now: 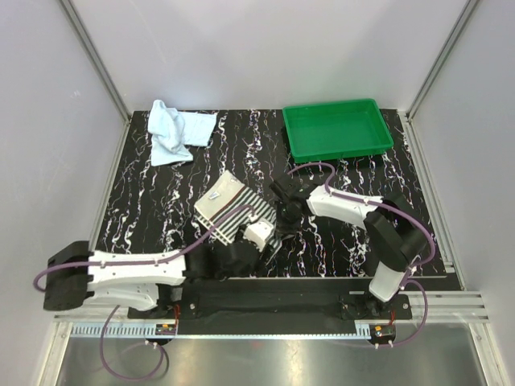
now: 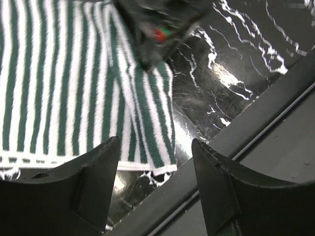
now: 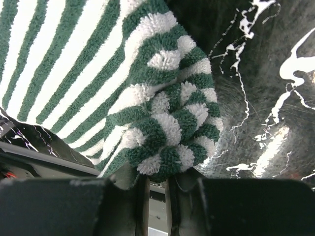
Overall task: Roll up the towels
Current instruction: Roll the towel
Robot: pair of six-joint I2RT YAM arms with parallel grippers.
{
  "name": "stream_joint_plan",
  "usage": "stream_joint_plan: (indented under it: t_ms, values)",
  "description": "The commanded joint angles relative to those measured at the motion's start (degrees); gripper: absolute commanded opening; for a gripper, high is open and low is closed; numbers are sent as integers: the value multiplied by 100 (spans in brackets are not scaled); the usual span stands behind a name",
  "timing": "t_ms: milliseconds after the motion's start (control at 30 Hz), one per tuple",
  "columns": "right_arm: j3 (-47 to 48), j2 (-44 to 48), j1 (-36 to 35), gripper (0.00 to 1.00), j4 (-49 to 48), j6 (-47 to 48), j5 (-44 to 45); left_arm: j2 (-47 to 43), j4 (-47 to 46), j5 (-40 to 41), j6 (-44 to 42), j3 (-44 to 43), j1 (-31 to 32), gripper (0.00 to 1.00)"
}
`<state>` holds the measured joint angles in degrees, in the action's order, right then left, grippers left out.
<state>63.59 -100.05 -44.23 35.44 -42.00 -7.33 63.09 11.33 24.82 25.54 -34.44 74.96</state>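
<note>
**Striped corner pinched**

The right pincer (image 3: 156, 189) was clamped on a bunched corner of the striped towel (image 1: 228, 207) on the tabletop (image 1: 161, 217). The left pincer (image 2: 153, 147) hung spread and empty over its near edge. The blue towel (image 1: 173, 133) lay crumpled far left. Better to flatten first, then roll evenly.

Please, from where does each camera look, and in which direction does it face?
Top external: above and behind the robot, looking down on the table; the left arm and right arm show.
Left wrist: on the left arm, facing the striped towel; the open left pincer shows at the bottom.
Right wrist: on the right arm, close above the towel's bunched corner; the right pincer grips it.
Shared: all three see the striped towel.
</note>
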Motion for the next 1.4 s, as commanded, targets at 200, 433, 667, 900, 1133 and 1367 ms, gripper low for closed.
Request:
stream_joint_plan:
  t_ms: [200, 433, 667, 900, 1133, 1367]
  values:
    - [-75, -50, 204, 1, 121, 34, -392, 1248, -1449, 1033, -656, -379, 800, 65]
    - [-224, 29, 248, 1, 51, 34, -523, 2031, -1643, 1156, -594, -555, 845, 66]
    - [-541, 214, 362, 1, -64, 69, -822, 2620, -1634, 1535, -453, -617, 819, 66]
    - [-822, 346, 485, 1, -99, 104, -1033, 3095, -1915, 1280, -357, -529, 564, 61]
    - [-1015, 346, 555, 1, -213, 139, -1156, 3244, -2152, 1070, -295, -336, 335, 33]
    - [-1060, 521, 617, 16, 6, 306, -1043, 3368, -2171, 814, -287, -362, 186, 0]
